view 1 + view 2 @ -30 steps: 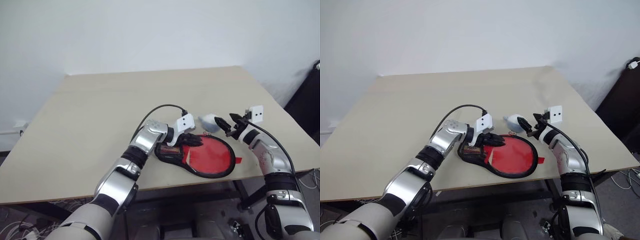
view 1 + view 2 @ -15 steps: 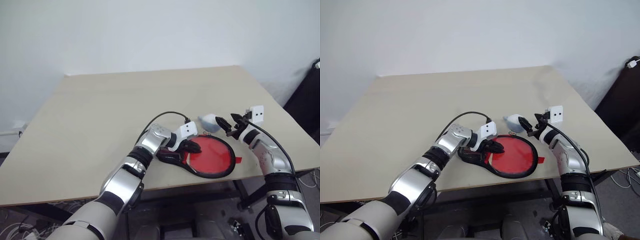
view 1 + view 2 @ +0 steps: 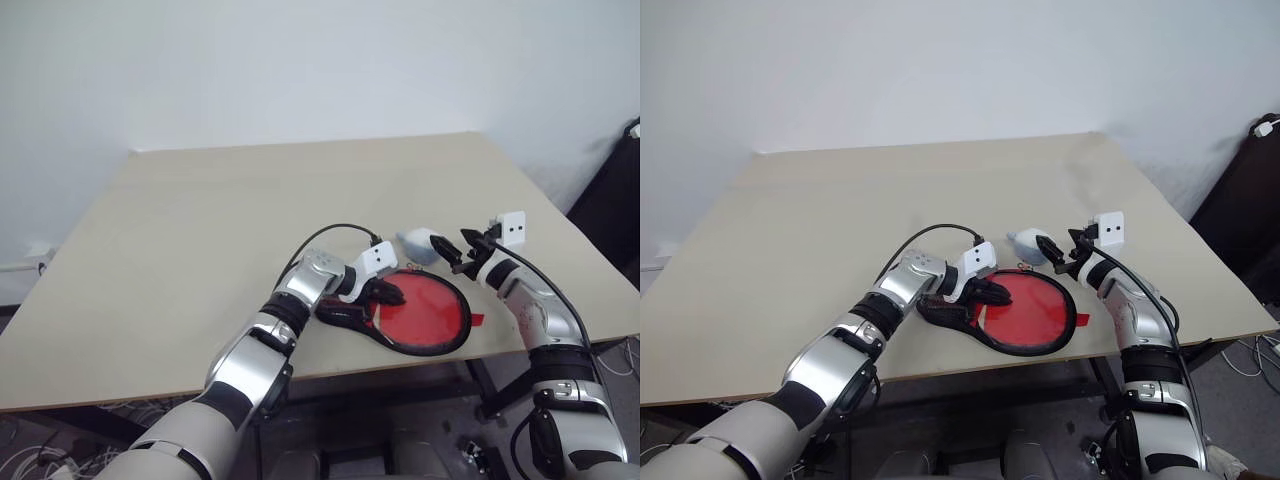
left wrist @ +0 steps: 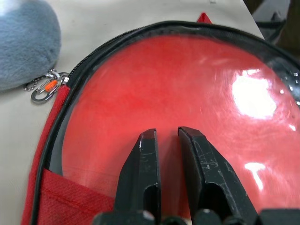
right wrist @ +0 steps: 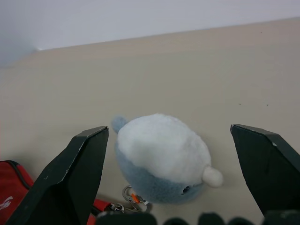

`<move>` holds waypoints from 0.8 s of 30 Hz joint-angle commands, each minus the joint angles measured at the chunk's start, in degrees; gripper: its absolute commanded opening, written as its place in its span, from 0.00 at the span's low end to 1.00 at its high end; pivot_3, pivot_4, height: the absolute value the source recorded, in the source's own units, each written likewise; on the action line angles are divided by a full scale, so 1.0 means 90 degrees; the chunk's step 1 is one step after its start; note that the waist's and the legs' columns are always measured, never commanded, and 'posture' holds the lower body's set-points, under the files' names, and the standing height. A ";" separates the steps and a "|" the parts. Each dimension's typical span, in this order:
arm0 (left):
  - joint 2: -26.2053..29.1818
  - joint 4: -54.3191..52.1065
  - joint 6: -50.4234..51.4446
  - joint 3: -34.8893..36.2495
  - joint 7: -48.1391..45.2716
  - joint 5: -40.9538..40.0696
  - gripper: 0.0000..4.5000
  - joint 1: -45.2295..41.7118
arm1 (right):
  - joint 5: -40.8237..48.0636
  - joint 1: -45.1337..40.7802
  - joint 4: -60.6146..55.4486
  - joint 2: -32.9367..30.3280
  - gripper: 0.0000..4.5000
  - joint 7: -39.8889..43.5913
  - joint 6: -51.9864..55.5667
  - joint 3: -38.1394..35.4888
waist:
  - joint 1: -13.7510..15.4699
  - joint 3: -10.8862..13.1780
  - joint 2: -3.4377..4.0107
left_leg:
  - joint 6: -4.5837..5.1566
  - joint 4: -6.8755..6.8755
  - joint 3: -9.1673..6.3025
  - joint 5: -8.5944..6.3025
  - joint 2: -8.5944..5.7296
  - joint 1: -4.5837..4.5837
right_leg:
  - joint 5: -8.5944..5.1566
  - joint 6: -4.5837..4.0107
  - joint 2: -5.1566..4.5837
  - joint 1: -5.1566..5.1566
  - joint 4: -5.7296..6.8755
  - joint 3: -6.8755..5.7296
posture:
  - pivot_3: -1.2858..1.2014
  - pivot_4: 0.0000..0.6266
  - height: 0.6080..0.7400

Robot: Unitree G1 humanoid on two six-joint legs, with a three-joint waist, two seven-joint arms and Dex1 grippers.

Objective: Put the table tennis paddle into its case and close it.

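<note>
The case (image 3: 420, 318) is laid flat near the front edge of the surface (image 3: 200, 240), the red paddle face (image 4: 187, 93) seen through its clear front. Left gripper (image 4: 166, 136) is poised over the case, jaws closed on nothing. Right gripper (image 5: 173, 140) is held just beyond the case, jaws spread wide short of a grey-blue plush toy (image 5: 161, 157).

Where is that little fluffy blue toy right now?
The plush toy lies on the table right of its centre, just beyond the red paddle case, clipped to it by a small keyring, directly before the open right gripper.
</note>
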 commanded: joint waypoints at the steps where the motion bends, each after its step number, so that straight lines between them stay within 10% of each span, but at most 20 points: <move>1: -0.0044 0.0057 -0.0021 0.0124 0.0168 -0.0020 0.15 0.0044 | -0.0012 -0.0158 -0.0338 -0.0044 1.00 -0.0022 -0.0023 -0.0023 | 0.0000 0.0000 0.0000 | 0.0000 0.0000 0.0000 0.0000 0.0000 0.0000 | 0.0000 0.0000 0.0000 0.0000 0.0000 0.0000 | 0.52 0.00 1.00; 24: -0.0150 0.0242 -0.0016 0.0307 0.0332 -0.0040 0.15 0.0186 | -0.0050 -0.0186 -0.0425 -0.0068 1.00 -0.0027 0.0256 0.0159 | -0.0005 -0.0001 0.0001 | 0.0003 0.0001 0.0007 0.0001 0.0000 0.0004 | 0.0004 0.0005 0.0002 0.0002 0.0001 0.0007 | 0.52 0.00 1.00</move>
